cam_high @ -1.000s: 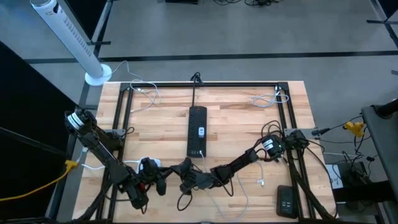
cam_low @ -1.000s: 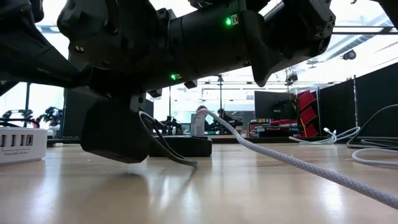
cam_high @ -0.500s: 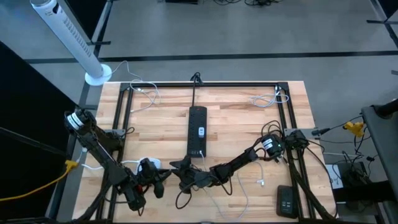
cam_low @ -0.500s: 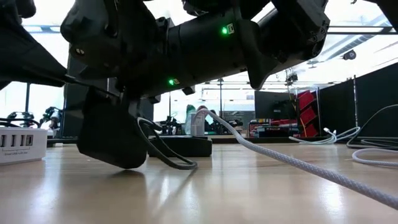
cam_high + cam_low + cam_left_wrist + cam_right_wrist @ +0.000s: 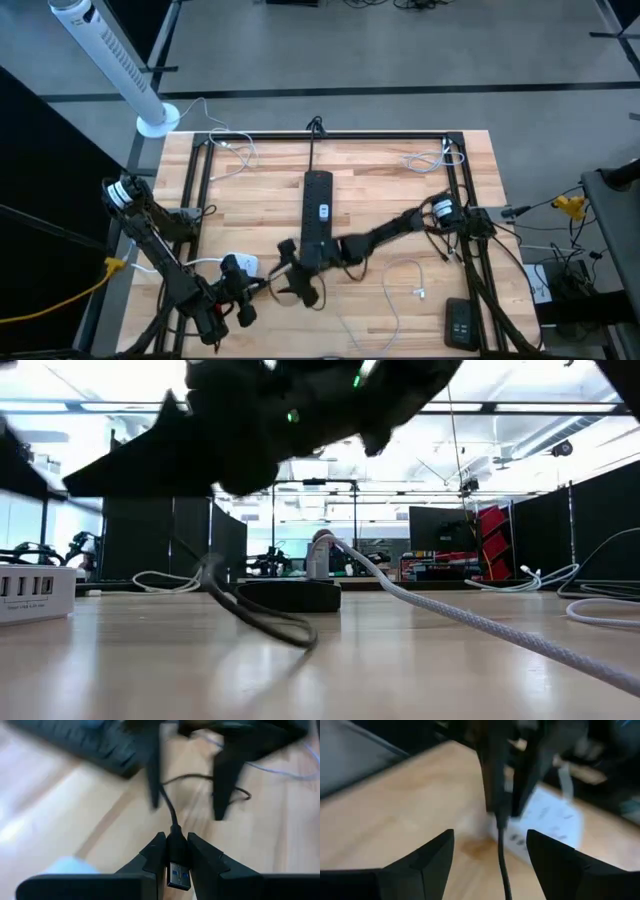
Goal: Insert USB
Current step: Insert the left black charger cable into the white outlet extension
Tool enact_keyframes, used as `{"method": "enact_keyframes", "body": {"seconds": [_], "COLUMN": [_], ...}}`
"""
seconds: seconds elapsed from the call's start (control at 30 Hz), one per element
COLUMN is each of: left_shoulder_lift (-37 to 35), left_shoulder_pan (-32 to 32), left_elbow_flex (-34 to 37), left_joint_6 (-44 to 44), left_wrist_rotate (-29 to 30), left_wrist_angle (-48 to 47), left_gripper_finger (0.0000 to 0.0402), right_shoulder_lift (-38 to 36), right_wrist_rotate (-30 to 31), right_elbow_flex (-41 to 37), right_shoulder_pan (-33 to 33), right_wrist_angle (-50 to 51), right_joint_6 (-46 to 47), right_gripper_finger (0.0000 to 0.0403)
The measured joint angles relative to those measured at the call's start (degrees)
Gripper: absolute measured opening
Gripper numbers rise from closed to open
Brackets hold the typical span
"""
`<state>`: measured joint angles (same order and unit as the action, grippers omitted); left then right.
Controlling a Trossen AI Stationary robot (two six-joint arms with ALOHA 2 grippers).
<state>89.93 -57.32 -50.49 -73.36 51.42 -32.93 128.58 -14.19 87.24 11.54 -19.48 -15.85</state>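
My left gripper [image 5: 248, 292] is near the table's front, shut on a black USB plug [image 5: 175, 856]. The plug's black cable [image 5: 167, 805] runs on toward my right gripper and lies in a loop on the wood [image 5: 262, 622]. My right gripper [image 5: 290, 272] hangs open above the table just right of the left one. Its fingers stand on either side of the cable [image 5: 502, 860] without touching it. A white USB hub [image 5: 241, 265] lies flat beside the left gripper and also shows in the low view [image 5: 35, 592]. My left gripper pinches the plug's black body [image 5: 175, 847] between its two fingers, which lie along the plug. The metal end with its blue insert [image 5: 176, 875] points back toward the wrist. The fingers slant down from the table's left. The cable leaves forward and sags slack to the table.
A black power strip [image 5: 317, 210] lies at the table's middle with a white plug [image 5: 320, 555] in it, and a white braided cable [image 5: 480, 625] runs from it across the wood. More white cables [image 5: 430, 158] lie at the far corners. A black frame [image 5: 330, 135] rims the table.
My right gripper has turned while staying at about the same height, next to the power strip's near end. My left gripper has drawn a little toward the table's near left with the plug. The cable loop now lies uncovered on the wood.
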Motion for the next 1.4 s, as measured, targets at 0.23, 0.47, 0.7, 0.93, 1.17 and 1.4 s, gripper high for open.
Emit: {"method": "enact_keyframes", "body": {"seconds": [0.23,0.47,0.7,0.93,1.17,1.4], "left_shoulder_lift": [0.00,-0.09,-0.02,3.35,6.24,8.25], "left_shoulder_pan": [0.02,0.04,0.15,0.31,0.51,1.51], "left_elbow_flex": [-6.53,-7.22,-7.78,-7.88,-7.88,-7.83], "left_joint_6": [22.71,25.43,30.84,35.93,38.37,38.64], "left_wrist_rotate": [0.36,3.37,8.15,10.75,12.80,14.83], "left_wrist_angle": [-0.35,-4.21,-4.37,-4.40,-5.51,-7.01], "left_gripper_finger": [0.0055,0.0055,0.0055,0.0055,0.0055,0.0055], "right_shoulder_lift": [1.01,1.16,1.18,1.18,1.18,0.98], "right_wrist_rotate": [-5.80,-4.63,-4.51,-10.73,-11.67,-11.34], "right_elbow_flex": [-4.89,-12.59,-12.63,-12.66,-12.66,-12.61], "right_shoulder_pan": [-2.21,-2.19,-2.66,-3.37,-4.08,-4.01], "right_wrist_angle": [-12.96,-36.62,-38.60,-38.41,-36.49,-36.57], "right_joint_6": [10.60,19.10,25.25,27.87,28.61,29.77], "right_gripper_finger": [0.0209,0.0199,0.0201,0.0201,0.0201,0.0202]}}
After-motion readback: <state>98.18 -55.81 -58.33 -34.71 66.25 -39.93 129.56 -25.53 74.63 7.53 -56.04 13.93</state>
